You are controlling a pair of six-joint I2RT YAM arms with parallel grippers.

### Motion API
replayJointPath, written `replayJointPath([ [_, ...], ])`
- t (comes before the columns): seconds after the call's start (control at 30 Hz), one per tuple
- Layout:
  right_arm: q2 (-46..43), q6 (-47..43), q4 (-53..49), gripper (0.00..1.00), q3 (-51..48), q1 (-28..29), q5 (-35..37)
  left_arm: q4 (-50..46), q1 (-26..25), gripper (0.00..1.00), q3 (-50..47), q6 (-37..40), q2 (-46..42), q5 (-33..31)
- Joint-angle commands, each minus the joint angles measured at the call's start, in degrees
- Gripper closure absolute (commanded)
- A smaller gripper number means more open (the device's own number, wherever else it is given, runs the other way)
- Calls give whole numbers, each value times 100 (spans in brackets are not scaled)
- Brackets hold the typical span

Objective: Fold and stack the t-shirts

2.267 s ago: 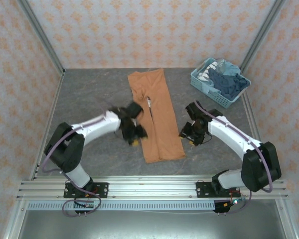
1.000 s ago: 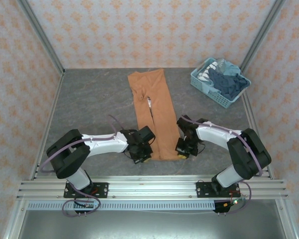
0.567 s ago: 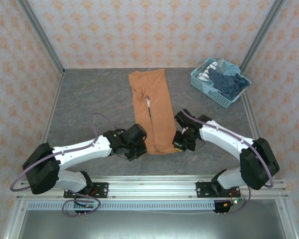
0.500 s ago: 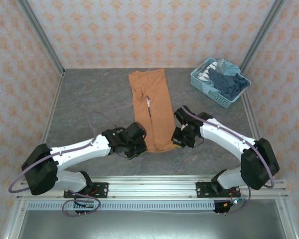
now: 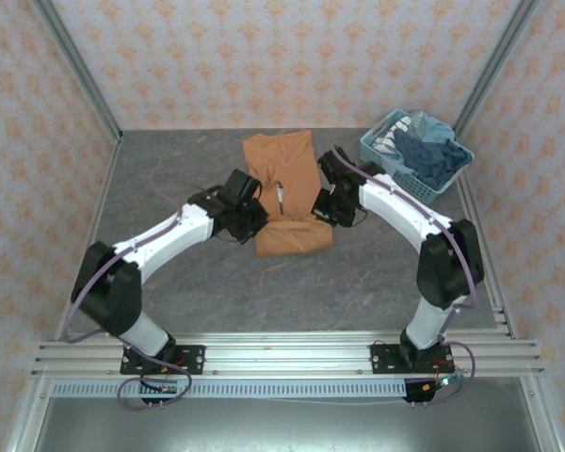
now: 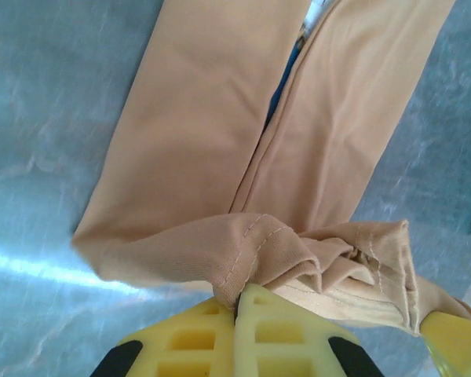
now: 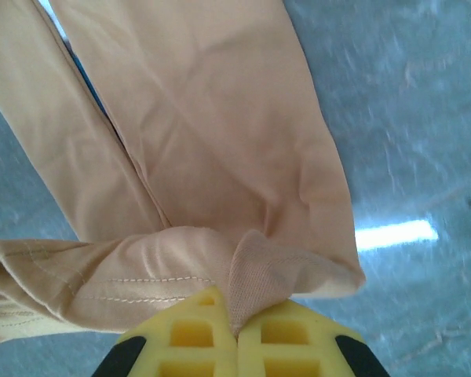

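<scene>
The t-shirt [image 6: 196, 157] is soft, matt orange-tan cloth with stitched hems, smooth where flat and creased where bunched. The surface [image 6: 39, 118] looks like grey stone with a slight sheen. The left gripper [image 6: 237, 297] and right gripper [image 7: 237, 318] are matt yellow moulded plastic; the basket [image 5: 388, 168] is light-blue plastic lattice.

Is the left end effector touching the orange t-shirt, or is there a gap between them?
Touching. In the left wrist view, the left end effector is shut on the bunched hem of the orange t-shirt, with the cloth pinched at its tips.
</scene>
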Motion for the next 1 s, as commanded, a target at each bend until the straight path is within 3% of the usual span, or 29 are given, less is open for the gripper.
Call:
replayJointPath([
  [0.0,488,-291,-205,100,714,-174,308,-376,308,100,643,610,407,33],
  [0.77,3725,-783,-333,100,4587,-761,-244,-633,1321,100,3260,1276,3035,236],
  [0.8,3841,-758,-388,96,4714,-773,-215,-639,1350,100,3373,1288,3136,232],
  [0.83,3964,-732,-451,80,4854,-794,-187,-632,1386,96,3529,1322,3273,267],
  [0.9,4085,-704,-498,57,5037,-834,-179,-724,1425,69,3858,1383,3442,239],
  [0.97,4042,-751,-455,49,5144,-863,-183,-799,1417,56,4099,1475,3422,126],
])
